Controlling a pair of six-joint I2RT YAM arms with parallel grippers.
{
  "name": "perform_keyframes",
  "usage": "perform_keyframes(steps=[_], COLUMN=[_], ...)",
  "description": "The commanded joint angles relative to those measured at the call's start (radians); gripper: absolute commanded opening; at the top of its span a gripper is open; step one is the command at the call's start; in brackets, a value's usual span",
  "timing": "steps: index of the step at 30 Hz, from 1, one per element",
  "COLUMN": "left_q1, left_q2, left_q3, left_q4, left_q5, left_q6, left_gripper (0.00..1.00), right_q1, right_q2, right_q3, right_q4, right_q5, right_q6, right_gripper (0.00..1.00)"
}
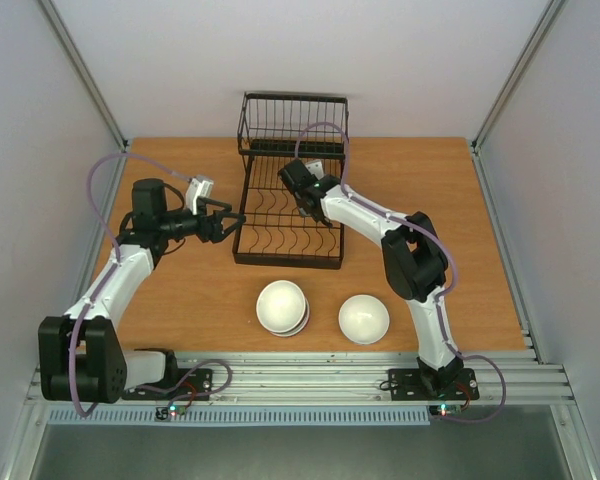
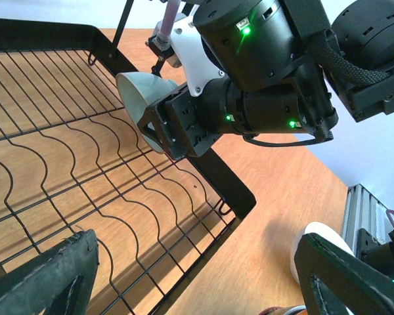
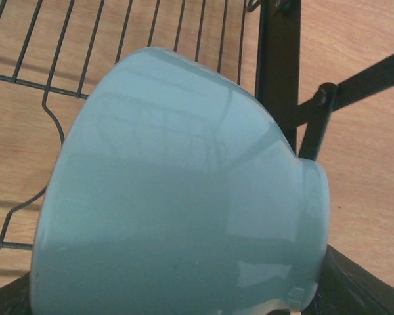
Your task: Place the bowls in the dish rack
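My right gripper point(image 1: 305, 192) hangs over the slotted tray of the black wire dish rack point(image 1: 280, 240), shut on a pale mint-green bowl point(image 3: 177, 190). The bowl is tipped on its side and fills the right wrist view, hiding the fingers. In the left wrist view the same bowl point(image 2: 134, 92) pokes out of the right gripper point(image 2: 174, 128) above the rack's tray point(image 2: 65, 164). My left gripper point(image 1: 225, 222) stands open and empty just left of the rack, with its fingers point(image 2: 52, 282) spread at the rack's left side edge. Two stacked white bowls point(image 1: 282, 307) and a single white bowl point(image 1: 364, 319) sit on the table in front of the rack.
The rack's taller basket section point(image 1: 292, 122) stands at the far end by the back wall. Side walls close the wooden table point(image 1: 180, 290) in on the left and right. A metal rail point(image 1: 310, 370) runs along the near edge by the arm bases.
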Motion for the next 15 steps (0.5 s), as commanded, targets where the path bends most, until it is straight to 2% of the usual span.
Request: perform_keyframes(steps=[1, 6, 10, 13, 15], left_q1=[0.005, 0.005, 0.005, 0.005, 0.005], left_q2=[0.019, 0.02, 0.024, 0.035, 0.04], left_q3=[0.007, 0.01, 0.01, 0.011, 0.013], left_q4=[0.009, 0.004, 0.003, 0.004, 0.002], left_q5=[0.019, 0.017, 0.021, 0.029, 0.034], left_q6=[0.014, 0.014, 0.014, 0.014, 0.014], left_gripper=[0.82, 0.82, 0.82, 0.82, 0.82], right_q1=[-0.028, -0.048, -0.066, -0.072, -0.073], right_q2=[0.052, 0.054, 0.019, -0.006, -0.021], right_q3=[0.05, 0.037, -0.041, -0.085, -0.108], right_q4=[0.02, 0.026, 0.065, 0.084, 0.098], right_q5=[0.025, -0.059, -0.132, -0.156, -0.164], right_q6=[0.016, 0.052, 0.092, 0.113, 0.12], right_gripper=[0.01, 0.01, 0.04, 0.1, 0.19])
